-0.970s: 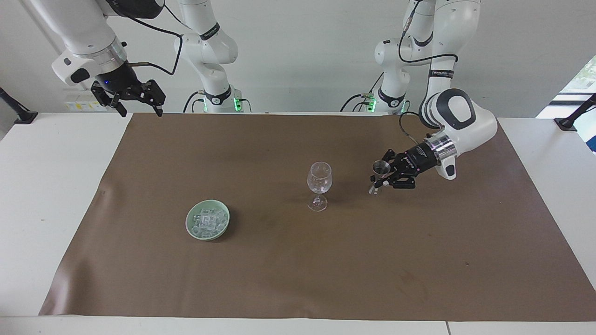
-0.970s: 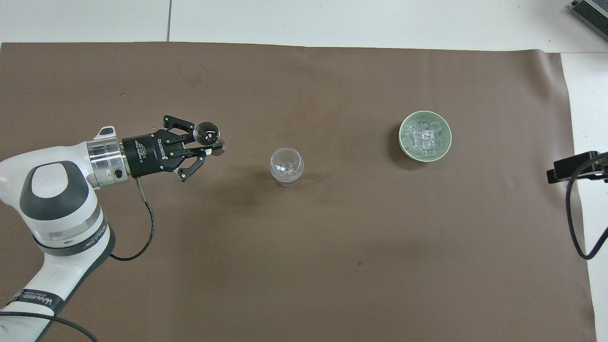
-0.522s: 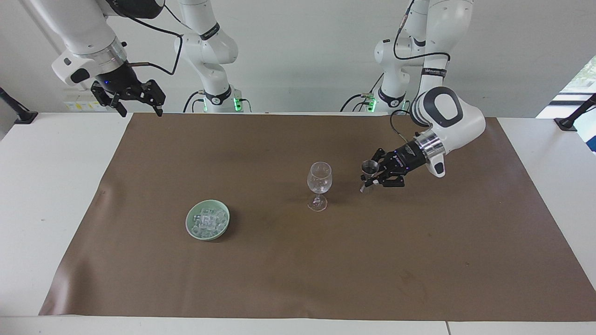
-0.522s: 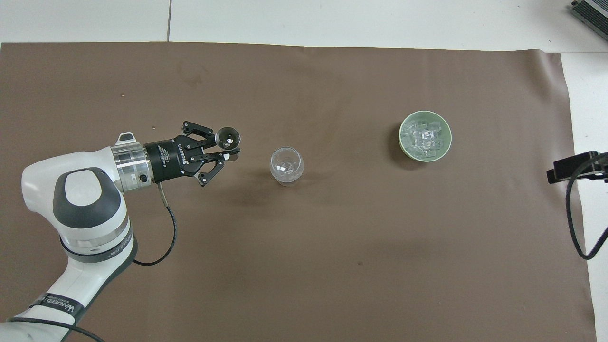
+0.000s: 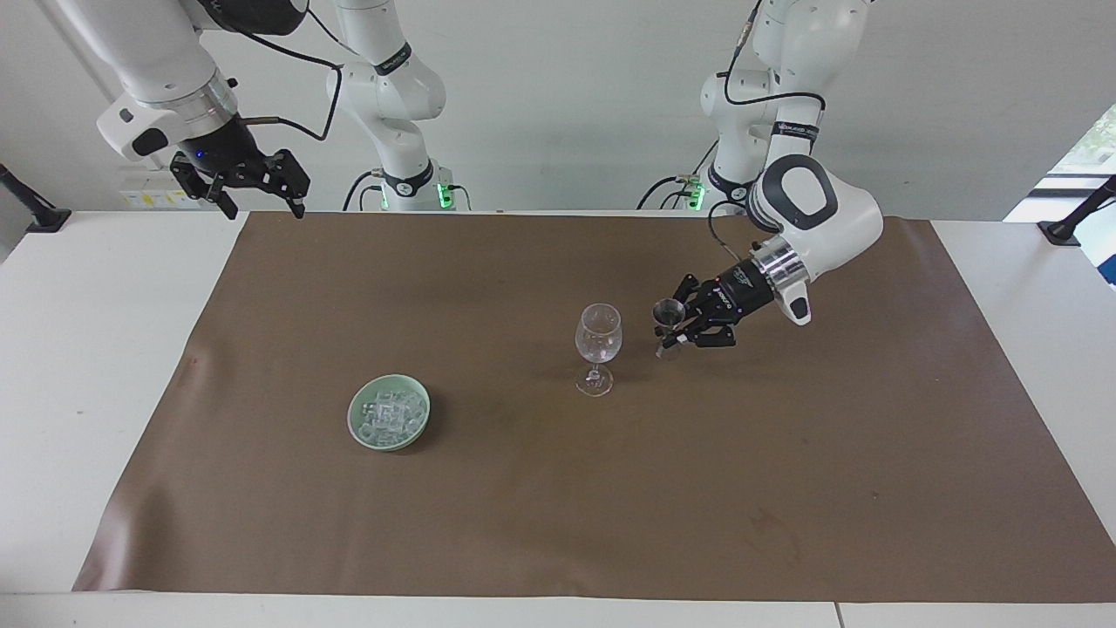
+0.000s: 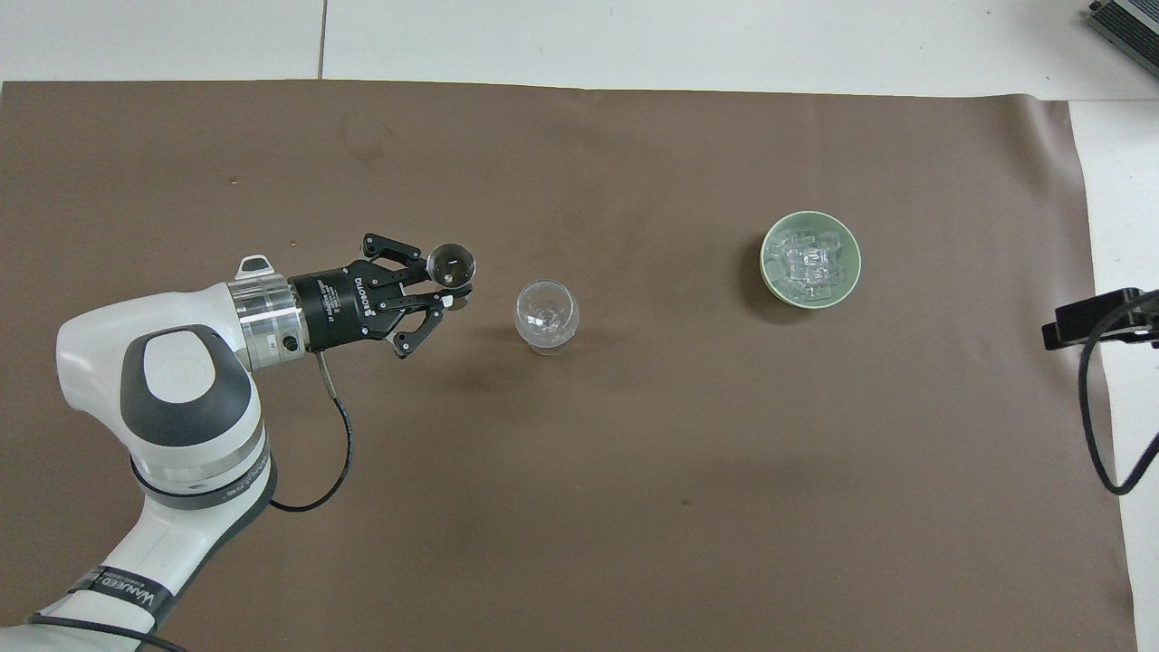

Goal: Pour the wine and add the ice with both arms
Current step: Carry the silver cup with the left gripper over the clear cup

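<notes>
A clear stemmed wine glass (image 5: 598, 336) (image 6: 546, 314) stands upright mid-mat. Beside it, toward the left arm's end, my left gripper (image 5: 673, 334) (image 6: 445, 292) is shut on a small metal jigger (image 5: 669, 314) (image 6: 451, 264), held upright well above the mat with its mouth about level with the glass's bowl. The wine itself is hidden; I cannot tell what the jigger holds. The ice (image 5: 389, 415) (image 6: 809, 263) is heaped in a pale green dish (image 5: 356, 410) (image 6: 766, 272) toward the right arm's end. My right gripper (image 5: 264, 205) (image 6: 1087, 317) waits open, raised over the mat's corner by its base.
A brown mat (image 5: 558, 523) (image 6: 634, 498) covers most of the white table (image 5: 87, 349). Black clamp stands (image 5: 1077, 214) sit at both table ends near the robots. The left arm's cable (image 6: 326, 453) hangs in a loop below its wrist.
The left arm has carried the jigger across the mat toward the wine glass, closing part of the gap. The right arm, the glass and the dish have not moved.
</notes>
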`<control>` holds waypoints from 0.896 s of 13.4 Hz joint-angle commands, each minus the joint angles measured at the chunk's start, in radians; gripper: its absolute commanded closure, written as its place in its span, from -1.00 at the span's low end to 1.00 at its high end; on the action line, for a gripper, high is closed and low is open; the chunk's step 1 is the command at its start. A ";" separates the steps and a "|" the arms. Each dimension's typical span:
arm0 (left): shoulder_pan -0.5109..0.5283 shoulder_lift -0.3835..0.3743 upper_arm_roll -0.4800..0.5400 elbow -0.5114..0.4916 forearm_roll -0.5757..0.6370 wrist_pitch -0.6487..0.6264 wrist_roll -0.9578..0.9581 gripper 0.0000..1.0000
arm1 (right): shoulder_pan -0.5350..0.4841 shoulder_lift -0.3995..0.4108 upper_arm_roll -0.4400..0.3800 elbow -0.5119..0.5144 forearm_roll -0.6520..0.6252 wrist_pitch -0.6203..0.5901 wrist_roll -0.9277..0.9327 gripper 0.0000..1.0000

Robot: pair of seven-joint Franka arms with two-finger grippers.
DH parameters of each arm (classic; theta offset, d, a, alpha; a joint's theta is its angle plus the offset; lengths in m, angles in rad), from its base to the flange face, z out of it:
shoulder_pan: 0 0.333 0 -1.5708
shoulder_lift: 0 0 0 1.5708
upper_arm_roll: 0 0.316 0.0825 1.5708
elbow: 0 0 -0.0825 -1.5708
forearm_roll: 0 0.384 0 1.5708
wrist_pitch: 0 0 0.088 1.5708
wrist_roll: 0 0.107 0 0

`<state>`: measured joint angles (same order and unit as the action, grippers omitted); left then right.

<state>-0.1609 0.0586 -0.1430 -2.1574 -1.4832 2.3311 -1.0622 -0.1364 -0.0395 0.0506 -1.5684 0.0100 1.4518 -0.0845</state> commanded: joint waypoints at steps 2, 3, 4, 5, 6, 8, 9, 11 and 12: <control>-0.049 -0.043 0.014 -0.032 0.041 0.059 -0.030 1.00 | -0.006 -0.011 0.003 -0.004 0.004 -0.005 -0.012 -1.00; -0.063 -0.043 0.014 -0.032 0.063 0.060 -0.030 1.00 | -0.006 -0.011 0.003 -0.004 0.004 -0.007 -0.012 -1.00; -0.063 -0.043 0.014 -0.032 0.072 0.063 -0.030 1.00 | -0.006 -0.011 0.003 -0.004 0.004 -0.005 -0.012 -1.00; -0.063 -0.045 0.014 -0.030 0.087 0.065 -0.030 1.00 | -0.006 -0.011 0.003 -0.004 0.004 -0.005 -0.011 -1.00; -0.065 -0.045 0.014 -0.032 0.116 0.065 -0.032 1.00 | -0.006 -0.011 0.003 -0.004 0.004 -0.007 -0.012 -1.00; -0.074 -0.052 0.016 -0.032 0.126 0.070 -0.032 1.00 | -0.006 -0.010 0.003 -0.004 0.004 -0.007 -0.012 -1.00; -0.077 -0.057 0.016 -0.032 0.133 0.073 -0.032 1.00 | -0.006 -0.011 0.003 -0.004 0.004 -0.005 -0.012 -1.00; -0.077 -0.059 0.016 -0.030 0.155 0.074 -0.039 1.00 | -0.006 -0.011 0.003 -0.004 0.004 -0.005 -0.012 -1.00; -0.078 -0.059 0.016 -0.030 0.162 0.076 -0.044 1.00 | -0.006 -0.011 0.003 -0.004 0.004 -0.007 -0.012 -1.00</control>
<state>-0.2110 0.0348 -0.1430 -2.1582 -1.3450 2.3805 -1.0723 -0.1364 -0.0395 0.0506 -1.5684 0.0100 1.4518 -0.0845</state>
